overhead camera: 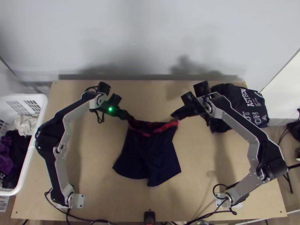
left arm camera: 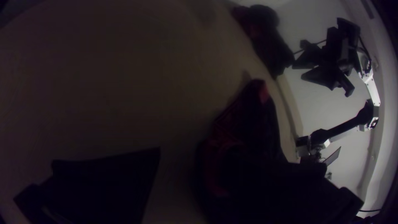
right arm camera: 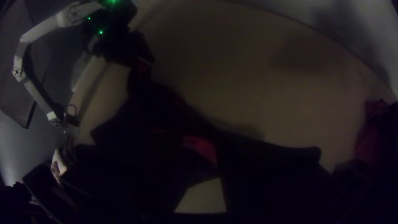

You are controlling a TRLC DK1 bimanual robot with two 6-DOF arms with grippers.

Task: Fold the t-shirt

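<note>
L gripper (overhead camera: 128,117): open, fingers apart in its wrist view; you've got it by the waistband's L end, approx. centre of the top view.
R gripper (overhead camera: 173,115): open too, fingers apart; it's near the waistband's R end, just R of centre.
Garment (overhead camera: 148,157): your "t-shirt" looks like dark navy shorts, centre of frame on the table, spread, legs toward the bottom edge.
Waistband (overhead camera: 165,127): red, slightly gaping, toward the top of frame.
Table (overhead camera: 93,157): light wood, bare around the shorts, w/ soft arm shadows on it.
Wall (overhead camera: 150,33): pale grey, across the top of frame, w/ blurry shadows.
Floor (overhead camera: 278,132): wood, R edge, below the printed cloth's level.
Basket (overhead camera: 43,108): white plastic, L edge of frame; you can make out white, purple & dark cloth inside.
Printed cloth (overhead camera: 258,101): black w/ white lettering, bunched at the table's upper R corner, partly behind the R arm.
Cables (overhead camera: 90,220): black, along the bottom edge.
Count: arms x2, grippers x2, shorts x1, basket x1, printed cloth x1; basket pcs., can't tell exact no.
</note>
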